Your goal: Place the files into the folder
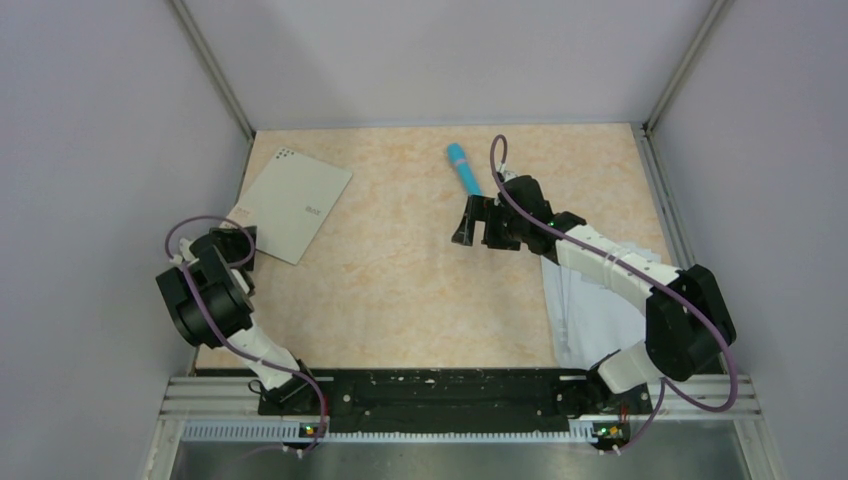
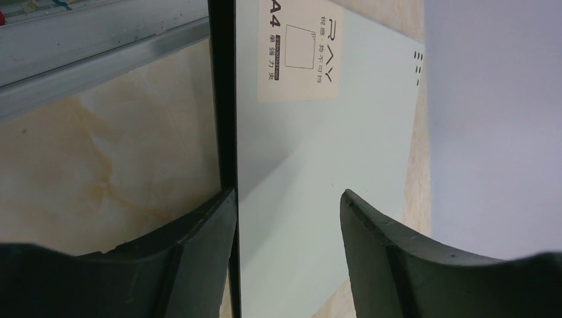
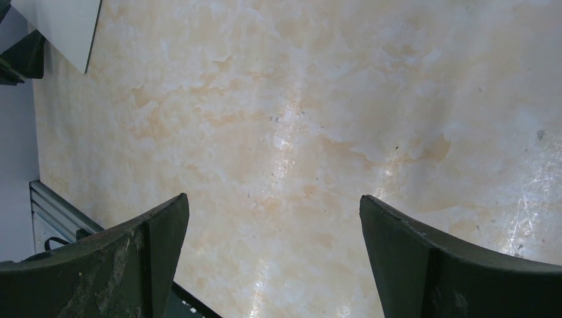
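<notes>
Closed folder point(image 1: 297, 205) at far left, its dark edge between the spread fingers point(image 2: 199, 252) of the left gripper point(image 2: 288, 197). Files point(image 1: 588, 322) at near right, partly under the right arm point(image 1: 620, 268). Right gripper point(image 3: 275, 199) wide apart, empty, over the table point(image 1: 400, 290). Probably light, limp, slippery sheets: pinch a free edge and drag. Folder probably stiff: open by its free long edge.

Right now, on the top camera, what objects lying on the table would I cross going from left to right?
folder → blue stick → files
</notes>
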